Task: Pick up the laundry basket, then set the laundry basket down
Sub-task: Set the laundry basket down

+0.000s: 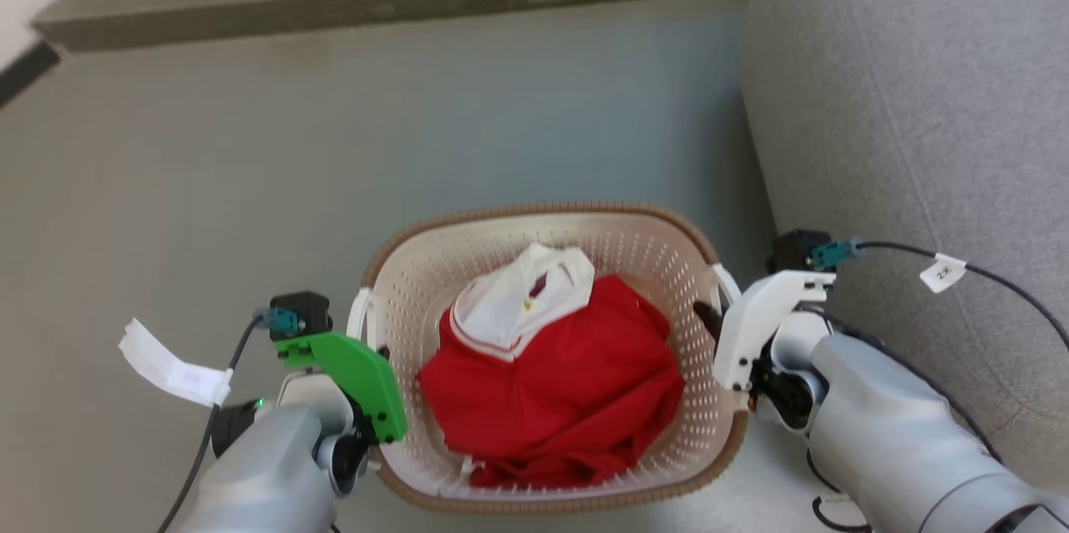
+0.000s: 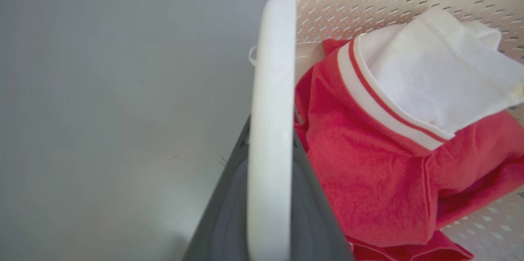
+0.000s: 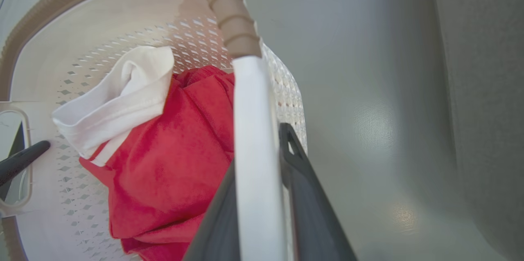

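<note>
The laundry basket (image 1: 543, 210), cream-white and perforated with a brown woven-look rim, is in the lower middle of the head view. A red garment with a white collar (image 1: 551, 383) lies in it. My left gripper (image 1: 373, 334), under a green mount, is shut on the basket's left white handle (image 2: 272, 109), with a dark finger (image 2: 229, 212) on each side of it. My right gripper (image 1: 710, 317), under a white mount, is shut on the right white handle (image 3: 254, 150), which is clamped between its fingers (image 3: 299, 179). I cannot tell whether the basket's base touches the floor.
A grey sofa (image 1: 919, 98) rises close on the right, just beyond my right arm. A dark raised ledge (image 1: 401, 2) crosses the far floor. Grey floor (image 1: 250, 165) stretches ahead and to the left. Cables with white tags (image 1: 171, 370) hang from both wrists.
</note>
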You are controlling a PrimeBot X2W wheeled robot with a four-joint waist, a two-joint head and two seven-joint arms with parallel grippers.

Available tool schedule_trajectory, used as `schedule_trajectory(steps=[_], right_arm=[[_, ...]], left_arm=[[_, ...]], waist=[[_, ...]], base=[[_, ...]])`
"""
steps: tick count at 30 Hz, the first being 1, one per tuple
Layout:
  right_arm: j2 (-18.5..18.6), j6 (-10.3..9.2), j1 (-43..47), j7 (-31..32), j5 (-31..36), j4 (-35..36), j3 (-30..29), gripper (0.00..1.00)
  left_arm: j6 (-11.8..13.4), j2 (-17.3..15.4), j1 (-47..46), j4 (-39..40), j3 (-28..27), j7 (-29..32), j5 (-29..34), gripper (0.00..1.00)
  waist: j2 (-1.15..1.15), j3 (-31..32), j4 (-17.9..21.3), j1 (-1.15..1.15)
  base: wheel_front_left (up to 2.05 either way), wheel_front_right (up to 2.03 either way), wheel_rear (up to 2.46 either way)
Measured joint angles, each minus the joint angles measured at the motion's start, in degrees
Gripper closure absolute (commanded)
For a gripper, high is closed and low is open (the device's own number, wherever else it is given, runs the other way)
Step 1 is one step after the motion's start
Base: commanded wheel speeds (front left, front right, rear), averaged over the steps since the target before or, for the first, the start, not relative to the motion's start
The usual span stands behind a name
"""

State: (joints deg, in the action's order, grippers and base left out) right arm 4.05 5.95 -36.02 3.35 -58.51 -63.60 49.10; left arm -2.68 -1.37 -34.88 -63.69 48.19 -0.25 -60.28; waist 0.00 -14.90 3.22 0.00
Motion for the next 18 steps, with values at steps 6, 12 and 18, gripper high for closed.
schedule_trajectory(steps=[6,12,18], right_arm=[[0.8,0.02,-2.8,-2.1,0.1,0.6,0.0,1.00],[1.4,0.02,-5.6,-4.2,0.7,1.3,0.0,1.00],[1.5,0.02,-7.6,-6.6,1.1,1.9,0.1,1.00]], left_arm=[[0.3,-0.1,-2.7,1.0,0.0,-2.2,0.0,1.00],[0.4,-0.2,-5.5,1.5,0.0,-4.4,0.1,1.00],[0.6,-0.3,-7.9,1.6,0.0,-6.2,0.5,1.00]], waist=[[0.00,-4.2,0.1,0.00],[0.00,-8.6,0.1,0.00],[0.00,-13.1,0.0,0.00]], base=[[0.00,0.00,0.00],[0.00,0.00,0.00],[0.00,0.00,0.00]])
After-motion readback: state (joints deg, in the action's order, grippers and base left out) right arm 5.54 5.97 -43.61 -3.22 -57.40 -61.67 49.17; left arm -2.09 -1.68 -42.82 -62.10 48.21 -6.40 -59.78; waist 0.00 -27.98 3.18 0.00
